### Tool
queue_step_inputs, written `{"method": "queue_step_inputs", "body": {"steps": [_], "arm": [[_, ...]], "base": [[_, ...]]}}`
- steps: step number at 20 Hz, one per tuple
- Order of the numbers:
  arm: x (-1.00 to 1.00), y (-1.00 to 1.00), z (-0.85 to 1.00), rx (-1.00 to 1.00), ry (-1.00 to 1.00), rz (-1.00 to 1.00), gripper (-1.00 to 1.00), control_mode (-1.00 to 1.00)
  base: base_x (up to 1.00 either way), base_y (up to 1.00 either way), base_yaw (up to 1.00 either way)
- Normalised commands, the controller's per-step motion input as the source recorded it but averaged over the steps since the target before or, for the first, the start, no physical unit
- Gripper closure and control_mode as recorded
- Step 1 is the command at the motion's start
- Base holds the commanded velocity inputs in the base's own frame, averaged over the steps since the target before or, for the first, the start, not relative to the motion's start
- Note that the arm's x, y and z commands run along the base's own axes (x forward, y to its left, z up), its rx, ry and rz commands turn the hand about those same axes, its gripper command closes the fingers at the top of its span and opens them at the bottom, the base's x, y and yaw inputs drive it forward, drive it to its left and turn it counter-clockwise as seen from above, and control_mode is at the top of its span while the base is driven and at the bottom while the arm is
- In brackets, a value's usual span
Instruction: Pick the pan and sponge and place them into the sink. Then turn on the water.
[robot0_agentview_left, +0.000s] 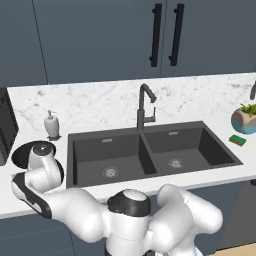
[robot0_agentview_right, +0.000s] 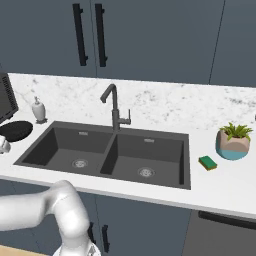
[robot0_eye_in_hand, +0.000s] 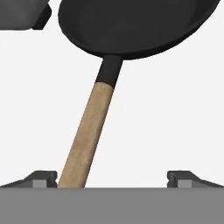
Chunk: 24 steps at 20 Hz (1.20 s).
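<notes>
Pan: the pan (robot0_eye_in_hand: 131, 24) lies flat on the counter (robot0_agentview_right: 220, 182) left of the sink (robot0_agentview_left: 150, 155), just beside its left rim; its wooden handle (robot0_eye_in_hand: 85, 135) runs back toward the claw, probably the part to grip, since it is narrow enough for the fingers.
Claw: the claw (robot0_eye_in_hand: 113, 179) is spread wide and holds nothing; the handle's end passes just inside the left fingertip (robot0_eye_in_hand: 41, 178), off-centre, so in my judgement a small sideways shift is needed before closing.
Sponge: the sponge (robot0_agentview_right: 207, 162) sits on the counter right of the sink, just beside a plant pot (robot0_agentview_right: 233, 144), well apart from the pan.
Sink: both basins look bare; nothing is placed in yet.
Faucet: the faucet (robot0_agentview_left: 145, 107) stands behind the divider between the basins; no stream runs.
Soap: a dispenser (robot0_agentview_left: 52, 125) stands behind the pan.
Writing: none readable on any item.
</notes>
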Motion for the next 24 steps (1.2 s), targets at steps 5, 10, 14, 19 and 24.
{"method": "queue_step_inputs", "body": {"steps": [5,10,14,19,24], "arm": [[0.0,0.25,-0.34,0.0,0.06,0.0,-1.0,-1.0],[0.0,0.24,-0.34,-0.01,0.05,0.0,-1.0,-1.0],[0.16,0.35,-0.4,-0.05,0.04,0.0,-1.0,-1.0],[0.2,0.38,-0.55,-0.09,0.09,0.0,1.0,-1.0],[0.05,0.2,-0.78,-0.07,0.15,-0.01,1.0,-1.0]], "base": [[0.0,0.0,0.0],[0.0,0.0,0.0],[0.0,0.0,0.0],[0.0,0.0,0.0],[0.0,0.0,0.0]]}}
